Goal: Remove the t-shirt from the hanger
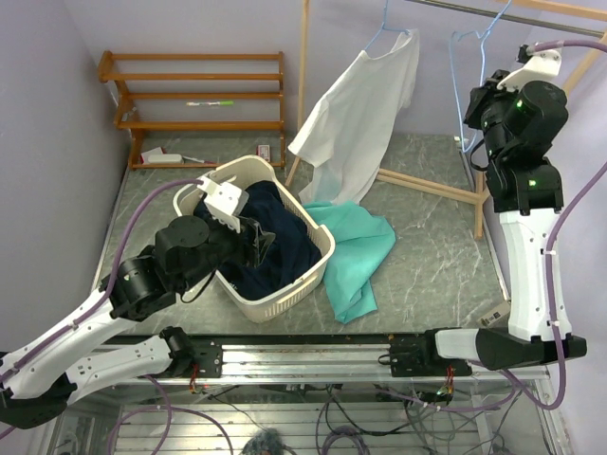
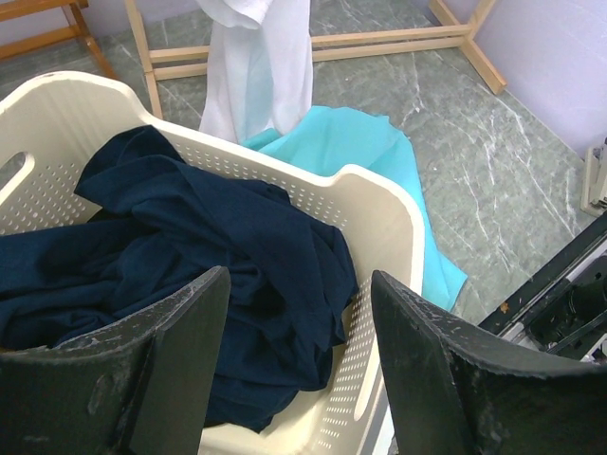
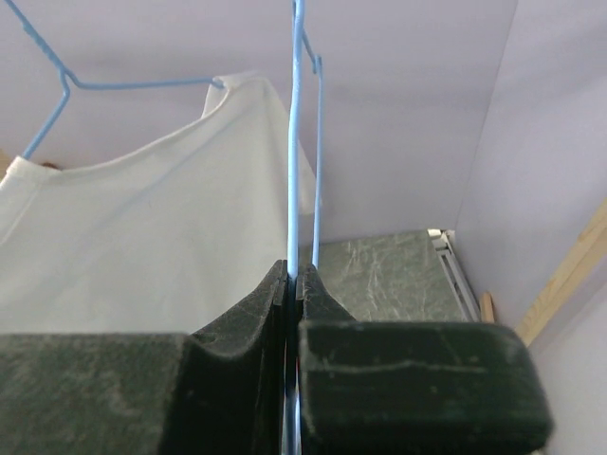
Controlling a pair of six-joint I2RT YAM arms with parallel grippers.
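Observation:
A white t-shirt (image 1: 356, 114) hangs skewed from a light-blue hanger (image 1: 389, 33) on the rail at the back, its hem reaching the tabletop. In the right wrist view the t-shirt (image 3: 142, 237) and its hanger (image 3: 66, 85) fill the left side. My right gripper (image 3: 293, 275) is shut on the thin wire of a second, bare blue hanger (image 3: 294, 142), which hangs to the right of the t-shirt (image 1: 469, 66). My left gripper (image 2: 299, 280) stands open over the laundry basket (image 2: 379, 204), nothing between its fingers.
The cream basket (image 1: 318, 265) holds a navy garment (image 2: 190, 246). A teal garment (image 1: 356, 251) lies on the table beside it, under the t-shirt's hem. The wooden rack's base bars (image 1: 427, 185) cross the table. A wooden shelf (image 1: 190, 95) stands at the back left.

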